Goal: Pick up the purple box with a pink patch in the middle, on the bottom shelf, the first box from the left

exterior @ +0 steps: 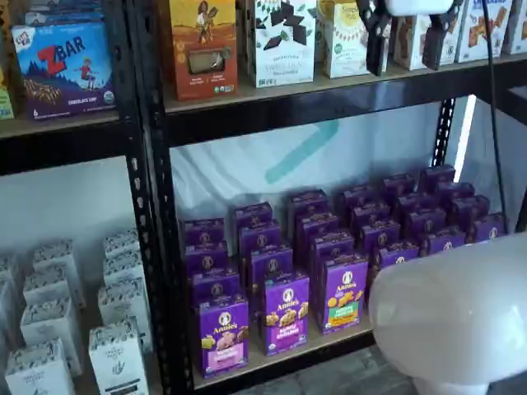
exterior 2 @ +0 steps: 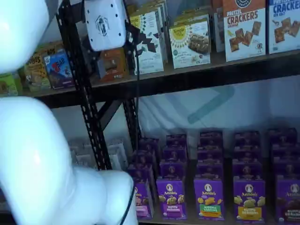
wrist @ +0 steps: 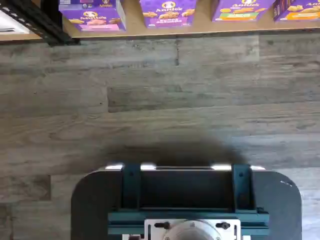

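While the arm's white body fills the near part of both shelf views, nothing of the task looks done yet. The gripper hangs high up, level with the upper shelf of snack and cracker boxes, and well apart from the goods below. Its two black fingers stand spread wide with a clear gap between them, and nothing is held.

Farther back and lower down, the bottom shelf carries rows of purple boxes standing upright. The purple box with the pink patch stands in the front row at the left end, just beside the black upright, untouched. The wrist view shows the same box at the shelf's front edge, beyond a stretch of grey wood floor.

Everything is left to do: coming down to that shelf, reaching the box, closing on it and lifting it out.
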Tool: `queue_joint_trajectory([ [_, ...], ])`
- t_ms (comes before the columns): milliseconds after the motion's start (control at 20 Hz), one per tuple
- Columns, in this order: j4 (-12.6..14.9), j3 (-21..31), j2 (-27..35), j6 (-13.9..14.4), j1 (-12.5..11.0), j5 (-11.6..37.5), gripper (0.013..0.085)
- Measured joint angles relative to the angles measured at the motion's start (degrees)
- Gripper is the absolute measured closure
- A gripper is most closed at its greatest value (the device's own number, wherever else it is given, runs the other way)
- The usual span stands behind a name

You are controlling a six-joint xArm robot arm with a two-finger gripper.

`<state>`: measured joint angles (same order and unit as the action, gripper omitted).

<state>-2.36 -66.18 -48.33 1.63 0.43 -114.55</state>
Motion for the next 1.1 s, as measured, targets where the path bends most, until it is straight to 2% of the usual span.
queue_joint_trajectory([
  [150,-2.5,1.83,-1.99,-1.39,-2.34,3.31,0.013],
  [400,-2.83,2.64,-2.07,-1.86,-2.78,4.59,0.013],
  [850,-1.29,6.81,-2.2,-1.11,-1.25,9.69,0.013],
  [1100,-1.3,10.37,-2.12,-0.94,-0.92,13.62,0.013],
])
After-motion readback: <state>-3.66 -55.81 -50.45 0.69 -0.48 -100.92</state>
